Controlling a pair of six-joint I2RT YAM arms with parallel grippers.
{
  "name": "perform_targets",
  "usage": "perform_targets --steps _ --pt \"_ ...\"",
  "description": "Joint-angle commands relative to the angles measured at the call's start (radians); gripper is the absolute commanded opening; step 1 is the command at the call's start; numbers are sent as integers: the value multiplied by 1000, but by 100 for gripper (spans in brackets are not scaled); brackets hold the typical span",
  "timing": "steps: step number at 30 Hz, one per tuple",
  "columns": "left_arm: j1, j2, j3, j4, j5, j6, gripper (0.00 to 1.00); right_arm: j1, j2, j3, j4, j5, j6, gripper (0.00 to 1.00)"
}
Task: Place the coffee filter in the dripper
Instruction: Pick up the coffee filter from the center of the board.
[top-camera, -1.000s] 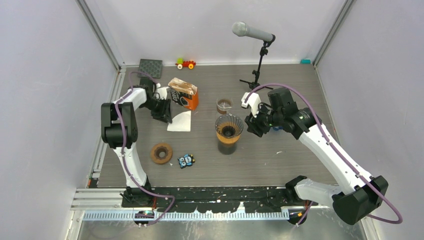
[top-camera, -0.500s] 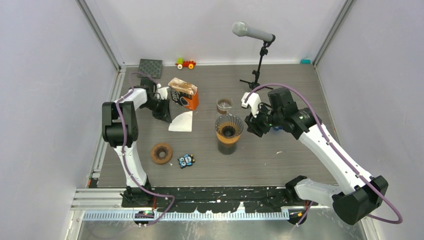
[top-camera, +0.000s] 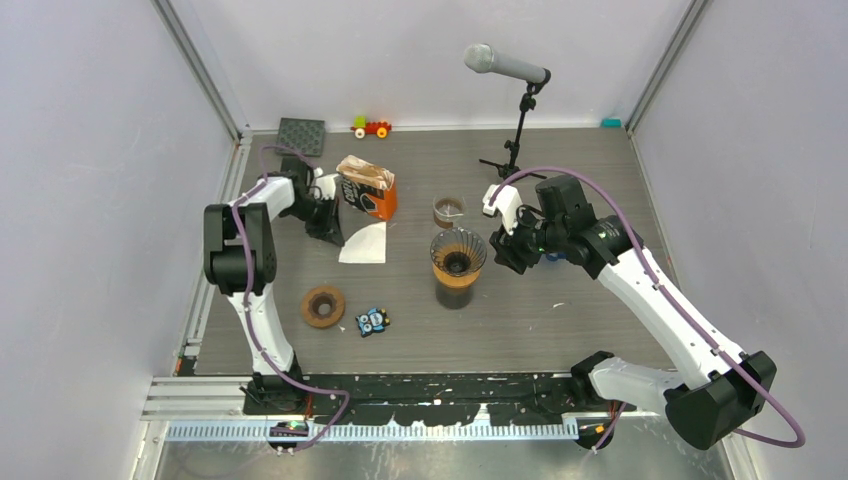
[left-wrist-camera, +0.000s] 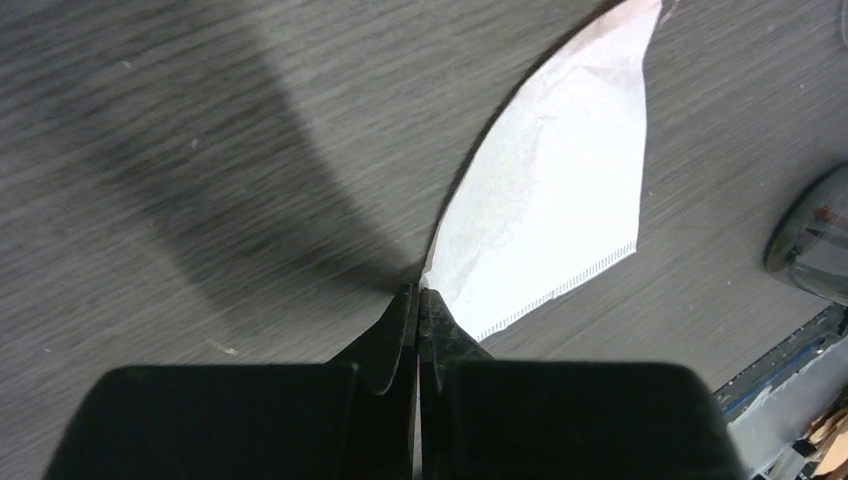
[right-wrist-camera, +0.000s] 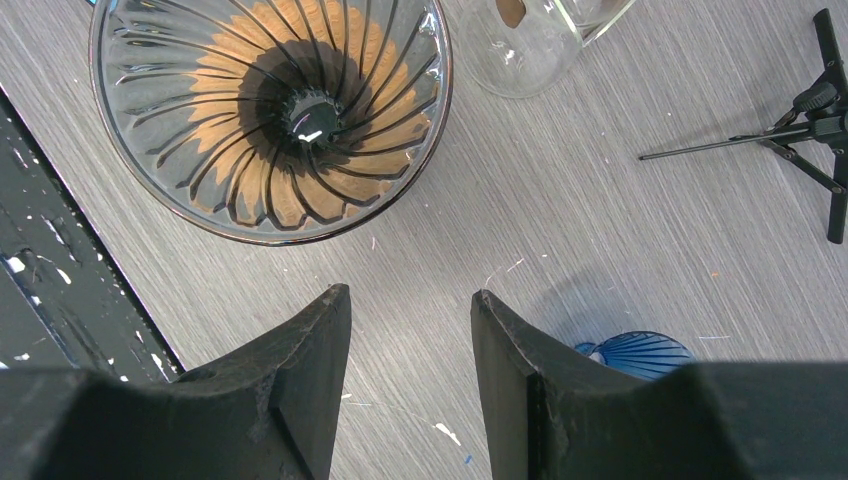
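The left pincer is shut tight. It pinches one corner of the white coffee filter. In the left wrist view, the two black fingers press together right at the paper's edge. The filter lies flat on the gray table, with the left pincer at its 9 o'clock side.

The dripper is a round glass cone with dark ribs. It stands on a brown pot near the middle of the table. The filter is at about 9 o'clock from the dripper, a little way off, and is not in it.

The right pincer is open and holds nothing. It hangs just beside the dripper, at its 3 o'clock side. In the right wrist view, bare table shows between its two fingertips, and the dripper is at about 11 o'clock from them.

An orange coffee bag stands at 12 o'clock from the filter. A small glass cup sits at 12 o'clock from the dripper. A brown ring lies at about 7 o'clock from the filter.
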Motion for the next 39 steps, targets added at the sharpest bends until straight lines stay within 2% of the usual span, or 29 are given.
perform_targets --steps 1,9,18,29,39 --pt "-4 -107 -19 -37 63 18 0 -3 -1 6 16 3 -12 53" --pt "-4 -263 -69 -105 78 85 0 -3 -3 11 16 -5 -10 53" --pt "-75 -404 -80 -164 31 140 0 -3 -5 21 16 -15 3 53" --pt "-161 -501 -92 -186 -36 163 0 -4 -24 33 26 -21 27 53" --pt "-218 -593 -54 -246 -57 177 0 -3 -7 162 13 -91 75 53"
